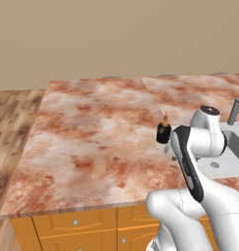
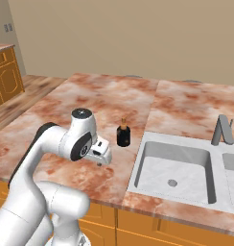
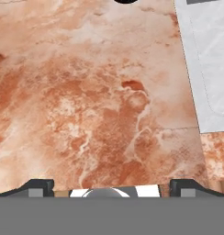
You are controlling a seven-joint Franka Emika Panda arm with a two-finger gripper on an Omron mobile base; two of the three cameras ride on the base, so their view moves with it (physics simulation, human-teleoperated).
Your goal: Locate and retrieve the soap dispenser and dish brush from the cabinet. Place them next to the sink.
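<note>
The small squat black soap dispenser with an orange-copper pump top (image 1: 163,131) (image 2: 122,134) stands upright on the mottled red-and-cream marble countertop (image 1: 92,147) (image 2: 95,103) (image 3: 86,101), just beside the left rim of the pale grey-white rectangular recessed sink (image 2: 174,168) (image 1: 228,162) (image 3: 205,64). The bottle rests on the counter surface and not on the basin rim; a narrow strip of marble shows between the two in the right base view. The angular grey metal faucet (image 2: 222,130) (image 1: 236,111) rises at the far side of the basin. The white arm's two-finger gripper (image 2: 103,157) (image 3: 112,186) hangs low over the counter, nearer than the bottle and to its left, apart from it and pointing down at bare marble. In the hand view the two dark finger tips (image 3: 38,187) sit far apart at the lower corners, so the jaws stand wide with nothing between them. The dark base of the bottle just cuts the top edge of that view. Orange wooden base drawers with small knobs (image 1: 75,223) (image 2: 152,230) run under the near counter edge. A plain beige wall (image 1: 116,34) closes the far side, and wood-plank flooring (image 1: 9,127) lies to the left.
</note>
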